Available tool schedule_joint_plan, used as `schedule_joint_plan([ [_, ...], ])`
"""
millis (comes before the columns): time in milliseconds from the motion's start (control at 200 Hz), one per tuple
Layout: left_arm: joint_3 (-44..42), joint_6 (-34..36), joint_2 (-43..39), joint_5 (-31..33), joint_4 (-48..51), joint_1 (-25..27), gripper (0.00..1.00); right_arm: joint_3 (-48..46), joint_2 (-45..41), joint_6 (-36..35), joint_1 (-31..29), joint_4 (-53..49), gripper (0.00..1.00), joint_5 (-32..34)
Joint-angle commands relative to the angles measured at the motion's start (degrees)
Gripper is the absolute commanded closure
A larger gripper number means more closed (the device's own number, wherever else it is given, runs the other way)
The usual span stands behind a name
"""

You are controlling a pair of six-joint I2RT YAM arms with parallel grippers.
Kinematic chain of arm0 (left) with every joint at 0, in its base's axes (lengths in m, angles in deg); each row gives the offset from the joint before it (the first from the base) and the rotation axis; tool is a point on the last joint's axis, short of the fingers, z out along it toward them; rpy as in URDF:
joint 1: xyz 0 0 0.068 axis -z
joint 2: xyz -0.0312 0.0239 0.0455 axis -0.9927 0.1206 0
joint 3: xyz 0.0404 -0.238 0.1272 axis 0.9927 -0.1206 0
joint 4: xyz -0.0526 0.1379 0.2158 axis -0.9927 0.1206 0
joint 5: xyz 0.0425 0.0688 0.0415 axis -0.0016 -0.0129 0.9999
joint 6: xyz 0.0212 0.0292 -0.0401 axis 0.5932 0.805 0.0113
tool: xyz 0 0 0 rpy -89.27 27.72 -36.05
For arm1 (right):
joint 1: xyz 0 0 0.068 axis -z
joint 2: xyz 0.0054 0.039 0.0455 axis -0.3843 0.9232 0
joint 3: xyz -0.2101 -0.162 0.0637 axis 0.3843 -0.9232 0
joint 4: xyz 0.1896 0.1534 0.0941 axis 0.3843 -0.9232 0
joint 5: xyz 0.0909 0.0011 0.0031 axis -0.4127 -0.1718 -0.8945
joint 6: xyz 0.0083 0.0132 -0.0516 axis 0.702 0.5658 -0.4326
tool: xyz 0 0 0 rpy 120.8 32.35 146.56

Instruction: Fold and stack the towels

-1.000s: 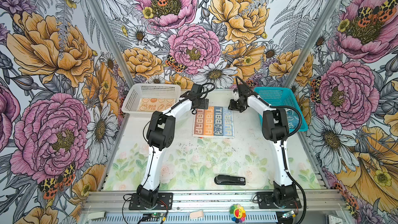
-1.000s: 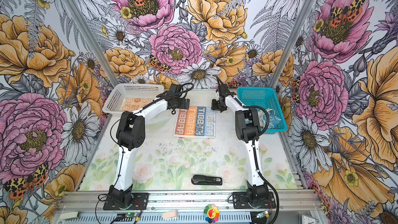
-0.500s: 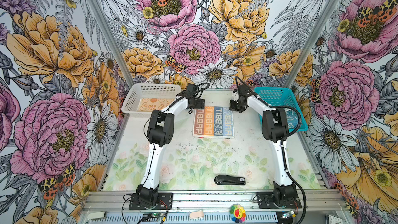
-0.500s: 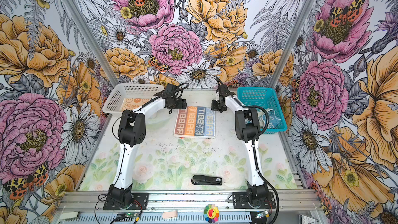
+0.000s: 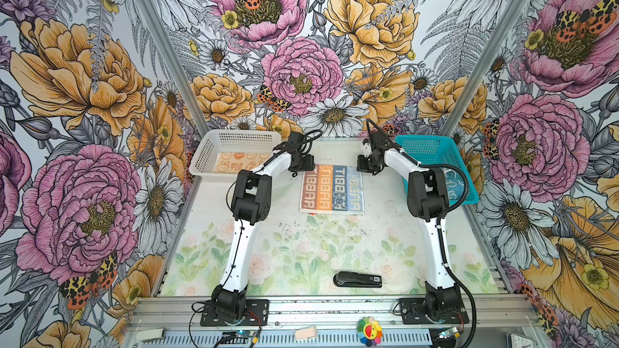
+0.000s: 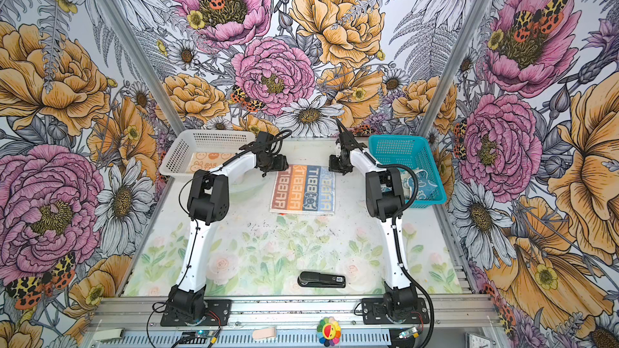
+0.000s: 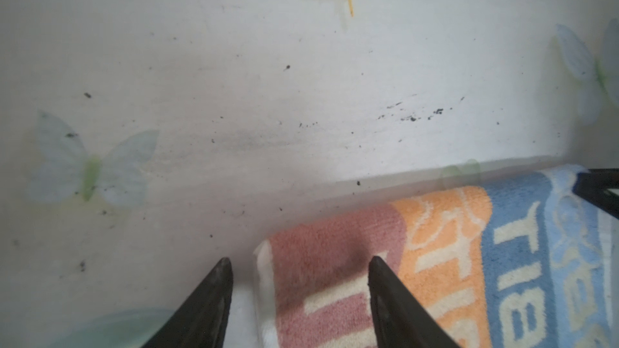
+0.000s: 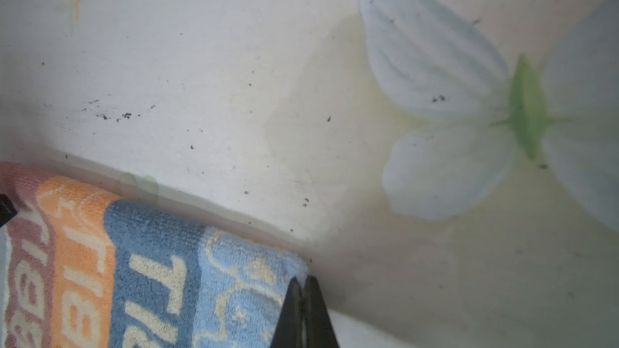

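In both top views, towel (image 5: 331, 189) flat on bench (image 5: 294, 249), between the arms, left pincer (image 5: 302, 169) and right pincer (image 5: 367, 168) at its far corners, left wrist view, left pincer (image 7: 298, 260) wide, straddling towel's (image 7: 435, 262) pink corner, right wrist view, right pincer (image 8: 303, 280) closed tight, pinching towel's (image 8: 150, 262) pale-blue corner

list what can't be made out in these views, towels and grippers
- Top views: right arm and cable cover most of the blue cloth in the teal basket; count unclear.
- Top views: left arm and near wall hide part of the orange towel in the white basket.
- Left wrist view: bottom edge cuts off the left gripper.
- Right wrist view: shut right gripper covers the striped towel corner it pinches; layers unclear.
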Motion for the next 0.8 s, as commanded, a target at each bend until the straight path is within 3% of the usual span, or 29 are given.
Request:
schedule_joint_plan([
  [0, 1.37, 0.10, 2.14, -1.32, 0.36, -0.94, 0.40, 1.01, 2.46, -0.12, -0.27, -1.43, 1.00, -0.49],
  [380, 3.80, 1.19, 4.13, -0.45, 1.24, -1.01, 0.58, 0.65, 2.36, -0.35, -0.09, -1.44, 1.00, -0.58],
  [630, 3.25, 1.76, 4.29, -0.89, 1.68, -1.08, 0.76, -0.05, 2.03, -0.48, 0.11, -1.43, 1.00, -0.58],
  [796, 3.14, 2.43, 4.54, -0.39, 1.68, -1.21, 0.80, -0.30, 1.83, -0.43, 0.31, -1.43, 1.00, -0.67],
])
